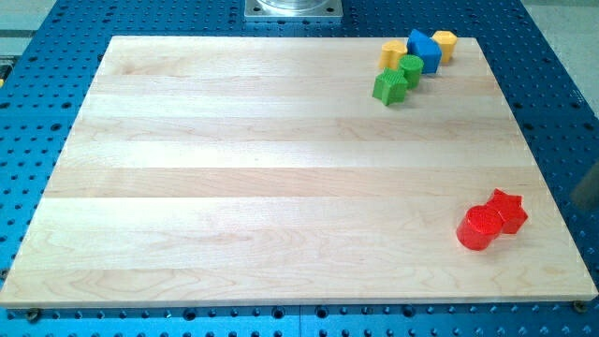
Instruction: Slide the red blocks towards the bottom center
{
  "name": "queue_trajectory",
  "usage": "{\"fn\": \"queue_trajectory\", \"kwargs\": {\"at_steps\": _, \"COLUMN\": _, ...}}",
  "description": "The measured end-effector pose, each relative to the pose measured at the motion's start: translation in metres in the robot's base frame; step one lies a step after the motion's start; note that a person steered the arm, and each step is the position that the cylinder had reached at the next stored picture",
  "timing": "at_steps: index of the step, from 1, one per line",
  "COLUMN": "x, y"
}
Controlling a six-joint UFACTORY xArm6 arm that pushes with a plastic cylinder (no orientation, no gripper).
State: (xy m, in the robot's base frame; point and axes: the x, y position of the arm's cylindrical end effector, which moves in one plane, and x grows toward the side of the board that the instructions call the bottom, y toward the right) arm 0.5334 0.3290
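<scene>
While the wooden board [281, 168] took up nearly the whole view, resting on a blue pegboard table [37, 112], my tip did not show anywhere in it, so I could not tell where it stood relative to the blocks; a blurred dark shape at the view's right edge may have belonged to the arm, but it was too vague to say. With no gripper on this rod, there were no jaws to report as open or closed. Far off at the view's top right sat a cluster of other blocks: two blue blocks [424, 51], two yellow blocks [393, 51] [445, 43] and two green blocks [389, 88] [410, 69], packed close together and well apart from the red ones. Near the view's bottom right lay the task's pair, a red cylinder [478, 227] and, touching it on its upper right, a red star-shaped block [508, 211]. What mattered for the coming move was that the bottom center lay to the view's left of this pair and a little lower. By my judgement the tip would need to come in from the right side of the star block, so a leftward push would carry both along together.
</scene>
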Motion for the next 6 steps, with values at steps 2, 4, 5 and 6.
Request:
{"fn": "queue_trajectory", "kwargs": {"at_steps": 2, "x": 0.010, "y": -0.056}}
{"fn": "queue_trajectory", "kwargs": {"at_steps": 4, "x": 0.010, "y": -0.101}}
{"fn": "queue_trajectory", "kwargs": {"at_steps": 5, "x": 0.010, "y": -0.170}}
{"fn": "queue_trajectory", "kwargs": {"at_steps": 6, "x": 0.015, "y": -0.238}}
